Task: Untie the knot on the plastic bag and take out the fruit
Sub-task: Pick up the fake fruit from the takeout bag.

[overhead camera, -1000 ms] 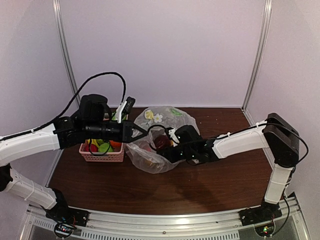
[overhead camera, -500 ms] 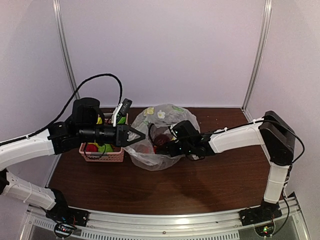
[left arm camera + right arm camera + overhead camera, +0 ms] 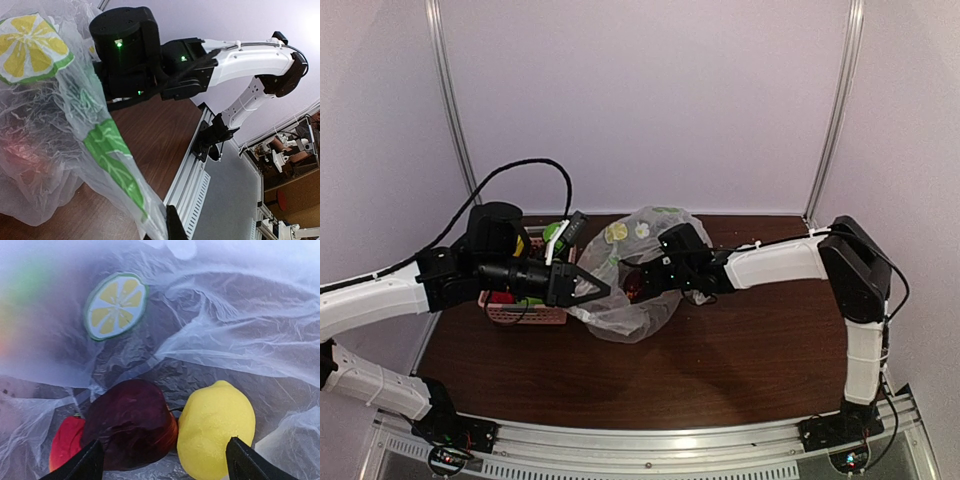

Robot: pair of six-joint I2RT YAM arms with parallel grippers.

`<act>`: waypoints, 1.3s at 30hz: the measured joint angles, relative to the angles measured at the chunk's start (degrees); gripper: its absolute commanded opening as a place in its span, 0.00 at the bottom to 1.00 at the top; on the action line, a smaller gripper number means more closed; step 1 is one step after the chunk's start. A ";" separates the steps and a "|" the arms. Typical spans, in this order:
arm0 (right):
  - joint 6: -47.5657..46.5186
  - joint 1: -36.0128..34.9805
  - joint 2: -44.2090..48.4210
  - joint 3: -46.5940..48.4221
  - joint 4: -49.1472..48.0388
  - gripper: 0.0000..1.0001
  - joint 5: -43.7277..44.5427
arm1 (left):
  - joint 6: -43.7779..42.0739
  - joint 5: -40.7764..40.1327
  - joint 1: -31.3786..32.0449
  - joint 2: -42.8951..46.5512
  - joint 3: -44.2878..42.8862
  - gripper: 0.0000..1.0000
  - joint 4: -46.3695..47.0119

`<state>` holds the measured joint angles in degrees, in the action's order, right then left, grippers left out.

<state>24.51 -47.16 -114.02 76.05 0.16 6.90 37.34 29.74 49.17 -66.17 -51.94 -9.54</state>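
The clear plastic bag (image 3: 620,310) with lemon-slice prints lies mid-table, its mouth held open. My left gripper (image 3: 603,291) is shut on the bag's left edge and holds the film taut; in the left wrist view the film (image 3: 100,145) runs down into my gripper (image 3: 167,231). My right gripper (image 3: 640,282) reaches into the bag from the right, open. In the right wrist view my gripper (image 3: 165,466) is just short of a dark red fruit (image 3: 132,425) and a yellow fruit (image 3: 217,427), one finger outside each. A bright red piece (image 3: 64,442) lies left of them. No knot shows.
A pink slotted basket (image 3: 525,313) with green and red items stands left of the bag, under my left arm. The right arm's wrist (image 3: 125,50) is close in front of the left camera. The table's metal front rail (image 3: 192,170) is nearby.
My right gripper has moved further back in the bag. My left gripper has lowered a little, still holding the bag edge. The bag is in about the same place.
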 measured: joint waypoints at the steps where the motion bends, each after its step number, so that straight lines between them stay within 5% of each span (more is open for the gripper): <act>1: 0.15 0.33 -1.11 0.46 0.13 0.84 0.00 | -0.04 0.13 0.00 0.00 0.02 0.00 -0.13; 21: 1.11 2.93 -11.78 9.07 3.74 0.83 2.58 | -0.15 0.46 -0.07 0.17 0.11 0.00 -1.07; 29: 0.83 3.04 -12.87 9.84 6.43 0.58 3.43 | -0.07 -0.39 -0.09 0.17 0.11 0.00 -1.14; 39: -3.15 3.58 -6.91 2.84 2.45 0.48 -0.72 | 1.16 -3.23 -0.09 -1.60 0.09 0.00 -1.42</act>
<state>21.37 -43.57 -120.92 78.89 2.61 6.17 38.50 26.50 49.08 -67.77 -51.86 -10.96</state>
